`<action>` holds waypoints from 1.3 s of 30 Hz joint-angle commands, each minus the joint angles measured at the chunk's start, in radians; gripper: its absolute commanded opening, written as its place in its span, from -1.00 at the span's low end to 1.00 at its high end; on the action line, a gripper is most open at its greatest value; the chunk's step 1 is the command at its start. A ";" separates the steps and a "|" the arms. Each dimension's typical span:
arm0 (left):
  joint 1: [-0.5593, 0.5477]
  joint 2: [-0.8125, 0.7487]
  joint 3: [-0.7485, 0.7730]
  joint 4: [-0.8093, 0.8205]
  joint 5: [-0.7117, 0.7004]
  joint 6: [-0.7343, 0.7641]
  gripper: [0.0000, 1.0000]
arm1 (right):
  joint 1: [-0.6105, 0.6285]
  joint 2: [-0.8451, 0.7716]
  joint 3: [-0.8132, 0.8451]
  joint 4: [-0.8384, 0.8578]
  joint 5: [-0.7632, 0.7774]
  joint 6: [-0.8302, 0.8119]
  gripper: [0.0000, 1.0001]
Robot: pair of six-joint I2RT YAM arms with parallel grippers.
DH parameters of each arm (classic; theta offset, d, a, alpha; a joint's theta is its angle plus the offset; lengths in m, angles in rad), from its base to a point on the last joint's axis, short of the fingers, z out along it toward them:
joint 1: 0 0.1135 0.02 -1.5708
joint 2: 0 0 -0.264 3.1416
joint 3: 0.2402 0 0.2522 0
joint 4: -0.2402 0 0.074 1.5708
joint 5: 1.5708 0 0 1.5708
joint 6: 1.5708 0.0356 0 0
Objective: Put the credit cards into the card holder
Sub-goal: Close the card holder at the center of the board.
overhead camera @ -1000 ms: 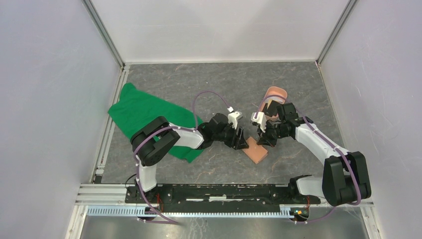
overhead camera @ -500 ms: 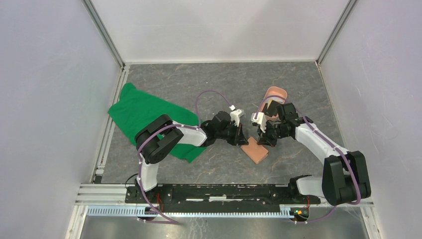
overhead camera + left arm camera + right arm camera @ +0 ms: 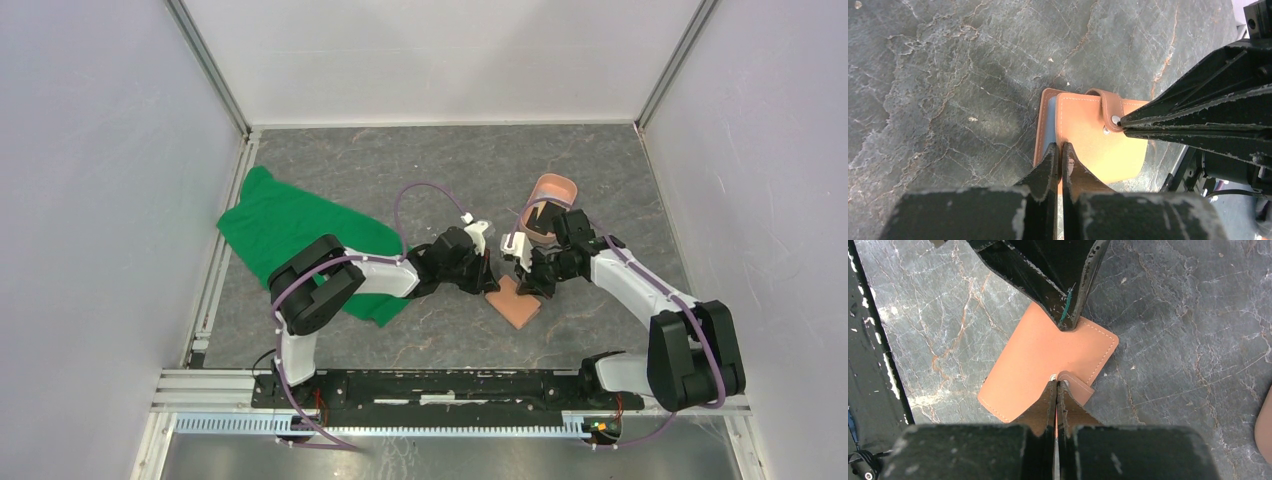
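Tabletop (image 3: 400,170): grey, with a marbled stone look, metal rail (image 3: 420,385) at the near edge.
Card holder (image 3: 515,305): lay flat and folded at the middle, between both claws.
Left claw (image 3: 1062,150): closed on the edge of its cover.
Right claw (image 3: 1056,385): closed, tips at the snap strap (image 3: 1075,385); whether it gripped the strap I could not tell.
Green cloth (image 3: 290,225): crumpled at the left, partly hidden by the left arm (image 3: 370,275).
Pink tray (image 3: 553,187): just behind the right claw.
Walls (image 3: 440,60): plain white, on three sides.

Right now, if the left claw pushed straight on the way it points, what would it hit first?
The tan-orange leather folding wallet: the left gripper is shut with its tips at the cover's edge, seemingly pinching it. Beyond lies the right gripper, at the snap strap.
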 commanded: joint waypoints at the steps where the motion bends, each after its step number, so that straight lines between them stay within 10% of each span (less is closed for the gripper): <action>1: -0.012 -0.001 0.010 -0.101 -0.107 -0.033 -0.97 | 0.029 -0.002 -0.006 -0.050 -0.024 -0.034 -1.00; 39: -0.018 -0.011 0.017 -0.113 -0.118 -0.064 -0.97 | 0.130 0.018 -0.050 -0.035 0.120 0.015 -1.00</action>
